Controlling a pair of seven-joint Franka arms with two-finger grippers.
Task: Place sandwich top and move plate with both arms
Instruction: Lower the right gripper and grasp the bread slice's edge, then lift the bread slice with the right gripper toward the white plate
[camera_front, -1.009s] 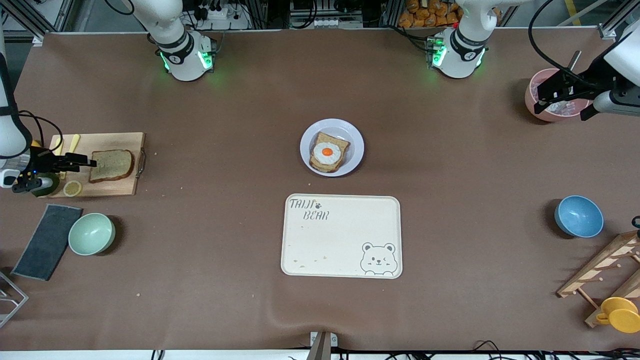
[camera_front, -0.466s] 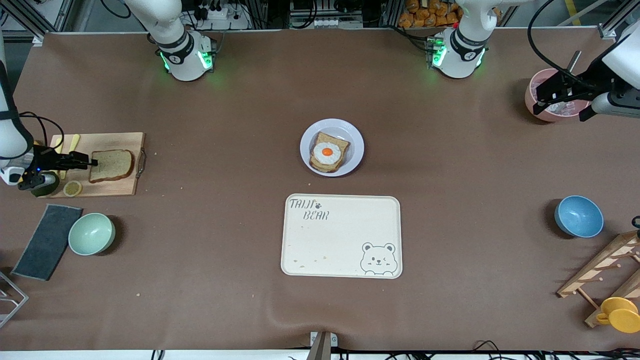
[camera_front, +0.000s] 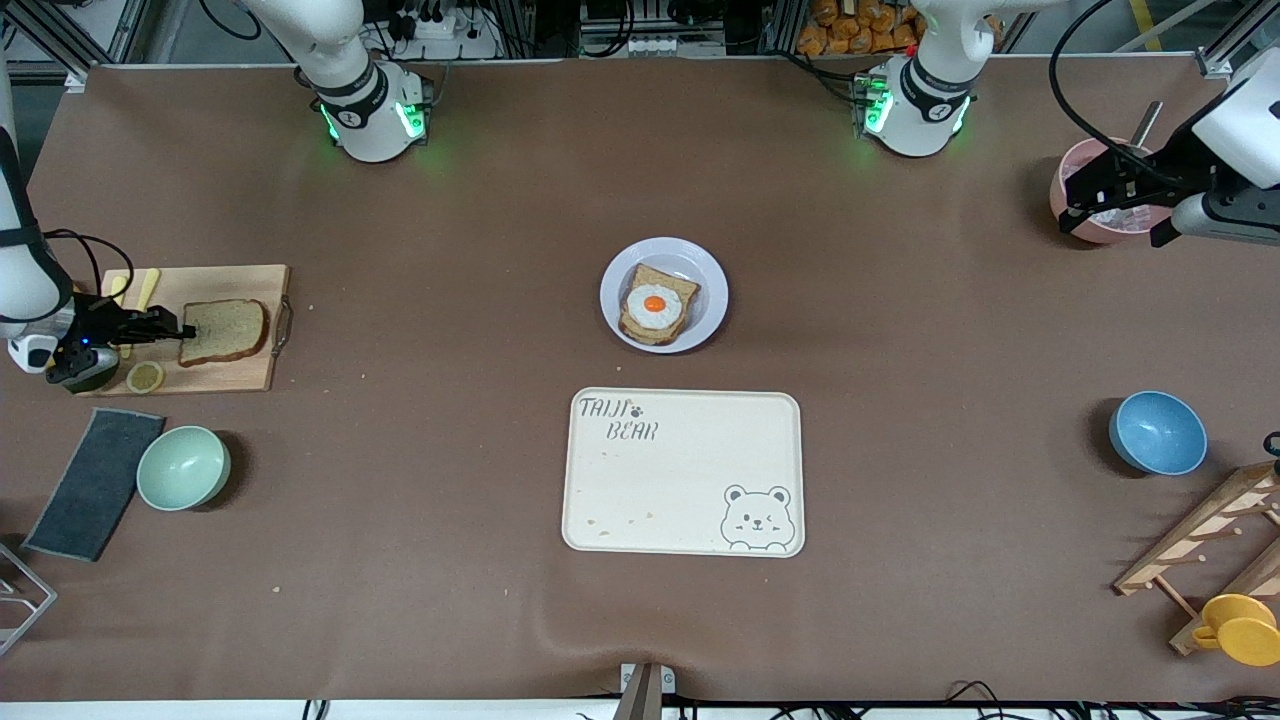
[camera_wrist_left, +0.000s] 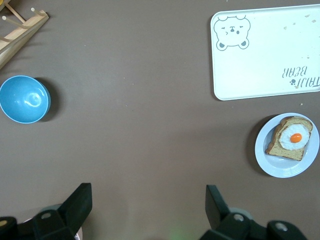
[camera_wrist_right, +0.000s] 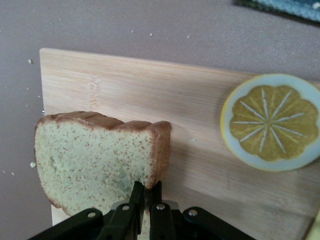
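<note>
Your right gripper (camera_front: 182, 327) sits low over the board (camera_front: 240, 370) at the right arm's end of the surface, clenched on the edge of the top slice (camera_front: 225, 330). In the right wrist view the fingers (camera_wrist_right: 156, 200) pinch the bread (camera_wrist_right: 95, 160) at its crust corner, and the slice shows tilted, its crust edge up off the wood (camera_wrist_right: 150, 95). A lemon slice (camera_front: 145, 377) lies on the board just beside the gripper; it is nearer the front camera than the bread.

The plate (camera_front: 700, 268) rests at the middle of the surface with the egg slice (camera_front: 657, 305) on it. The tray (camera_front: 683, 470) lies nearer the front camera than the plate, apart from it.

Your left gripper (camera_front: 1100, 190) hangs over the pink bowl (camera_front: 1068, 190) at the left arm's end of the surface, released, with its fingers (camera_wrist_left: 80, 202) spread wide in the left wrist view. That arm waits. From its wrist you see the plate (camera_wrist_left: 270, 165), the tray (camera_wrist_left: 265, 55) and the blue bowl (camera_wrist_left: 24, 99) well below. The blue bowl (camera_front: 1157, 432) stands nearer the front camera than the pink one. A mint bowl (camera_front: 183, 467) stands near the board, nearer the front camera.
</note>
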